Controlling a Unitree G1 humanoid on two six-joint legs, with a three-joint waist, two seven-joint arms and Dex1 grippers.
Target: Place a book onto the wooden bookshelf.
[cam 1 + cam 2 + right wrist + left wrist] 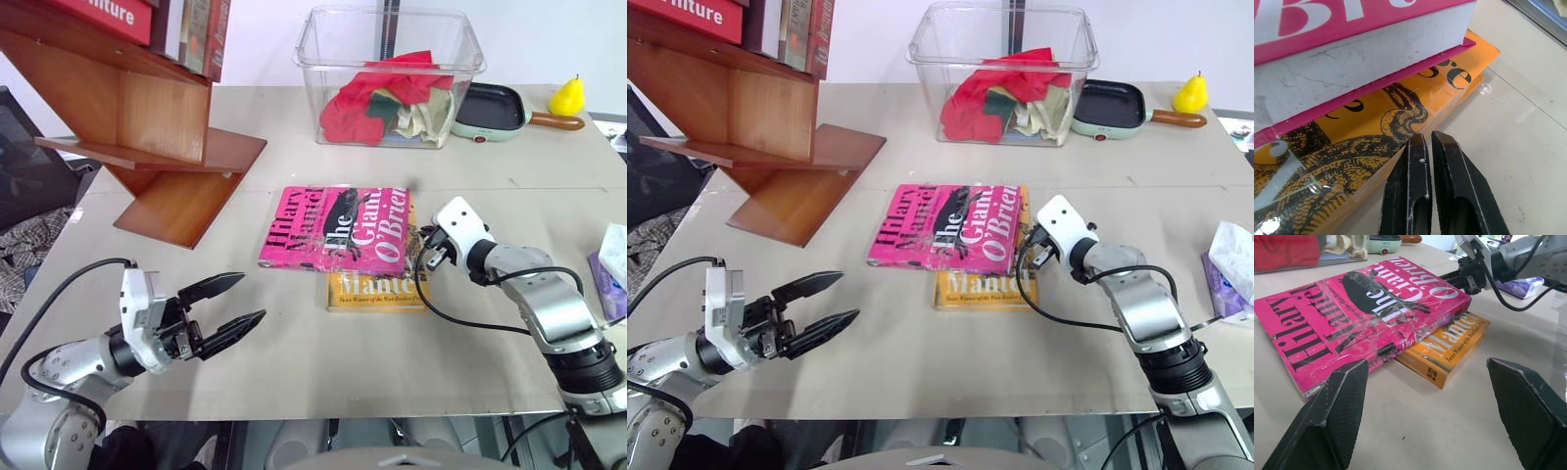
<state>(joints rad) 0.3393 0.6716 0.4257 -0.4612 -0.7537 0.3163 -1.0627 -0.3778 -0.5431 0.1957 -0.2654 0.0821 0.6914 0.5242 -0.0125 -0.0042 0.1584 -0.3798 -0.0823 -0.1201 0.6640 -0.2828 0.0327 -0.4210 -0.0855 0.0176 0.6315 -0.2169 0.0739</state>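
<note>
Thick pink hardcover book [336,228]: lay flat atop orange-yellow paperback [375,291], five o'clock of reddish-brown zigzag wooden bookshelf [147,127]. Right gripper [1427,147] closed, empty, at page edge; left gripper [233,303] agape, empty. Advised: wedge beneath gently, lift level.

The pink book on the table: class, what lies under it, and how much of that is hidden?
Under the pink book lies an orange-yellow book. Its near strip and right edge show, lettered "Mantel"; the rest of its cover is covered.

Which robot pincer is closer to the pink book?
The right one. The right pincer, shut, sits at the pink book's page edge, by the orange book under it. The left pincer, open, hangs apart, nearer the robot.
</note>
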